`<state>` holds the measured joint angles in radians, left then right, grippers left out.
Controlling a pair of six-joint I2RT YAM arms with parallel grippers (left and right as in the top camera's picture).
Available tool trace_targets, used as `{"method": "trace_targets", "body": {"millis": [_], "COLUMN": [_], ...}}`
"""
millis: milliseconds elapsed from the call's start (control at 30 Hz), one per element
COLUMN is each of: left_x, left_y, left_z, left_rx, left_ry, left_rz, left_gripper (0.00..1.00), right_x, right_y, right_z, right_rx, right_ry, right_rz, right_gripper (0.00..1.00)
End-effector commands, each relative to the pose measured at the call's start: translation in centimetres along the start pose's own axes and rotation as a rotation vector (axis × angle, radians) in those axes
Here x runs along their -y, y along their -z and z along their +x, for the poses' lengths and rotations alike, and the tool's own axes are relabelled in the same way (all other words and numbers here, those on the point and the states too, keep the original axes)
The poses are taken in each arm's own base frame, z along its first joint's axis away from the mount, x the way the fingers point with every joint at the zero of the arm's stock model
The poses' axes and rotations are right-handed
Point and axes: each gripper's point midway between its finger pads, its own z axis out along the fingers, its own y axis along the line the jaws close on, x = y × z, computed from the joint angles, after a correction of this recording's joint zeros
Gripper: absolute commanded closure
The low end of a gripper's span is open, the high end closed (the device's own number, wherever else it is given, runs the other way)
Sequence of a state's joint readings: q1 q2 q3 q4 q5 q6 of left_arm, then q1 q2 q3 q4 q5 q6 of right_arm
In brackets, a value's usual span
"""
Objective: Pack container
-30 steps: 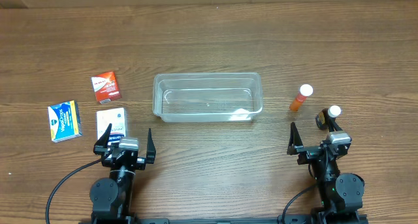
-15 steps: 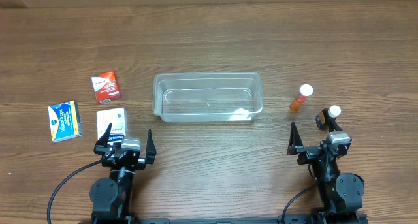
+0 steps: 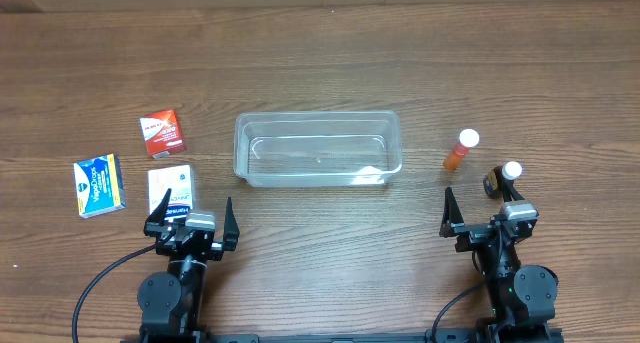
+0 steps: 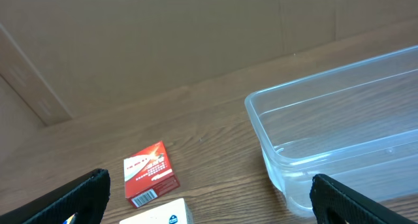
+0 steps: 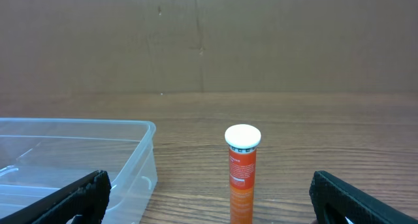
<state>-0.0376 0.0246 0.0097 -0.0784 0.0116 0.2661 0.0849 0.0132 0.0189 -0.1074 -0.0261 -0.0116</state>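
The clear plastic container stands empty at the table's centre; it also shows in the left wrist view and the right wrist view. A red box, a blue and yellow box and a white box lie to its left. An orange tube with a white cap stands upright to its right, straight ahead in the right wrist view. A dark bottle with a white cap stands near it. My left gripper is open and empty, near the white box. My right gripper is open and empty.
The wooden table runs back to a brown cardboard wall. The red box and a corner of the white box show in the left wrist view.
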Motion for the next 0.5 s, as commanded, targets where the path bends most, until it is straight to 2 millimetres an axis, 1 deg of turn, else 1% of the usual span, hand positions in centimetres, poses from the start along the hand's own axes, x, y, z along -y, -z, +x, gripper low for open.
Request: {"method": "trace_targets", "body": {"millis": [0, 467], "left_x": [-0.03, -0.09], "left_y": [-0.05, -0.05], "left_z": [0.25, 0.23], "left_rx": [-0.006, -0.006], "left_ry": [-0.022, -0.026], "left_rz": [-0.005, -0.008], "left_gripper": [0.0, 0.0], "right_x": [-0.05, -0.05], "right_y": [0.03, 0.04], "right_z": [-0.21, -0.5], "right_rx": [0.009, 0.021], "right_ry": [0.004, -0.015], "right_rz": [-0.002, -0.003], "right_gripper": [0.0, 0.0]}}
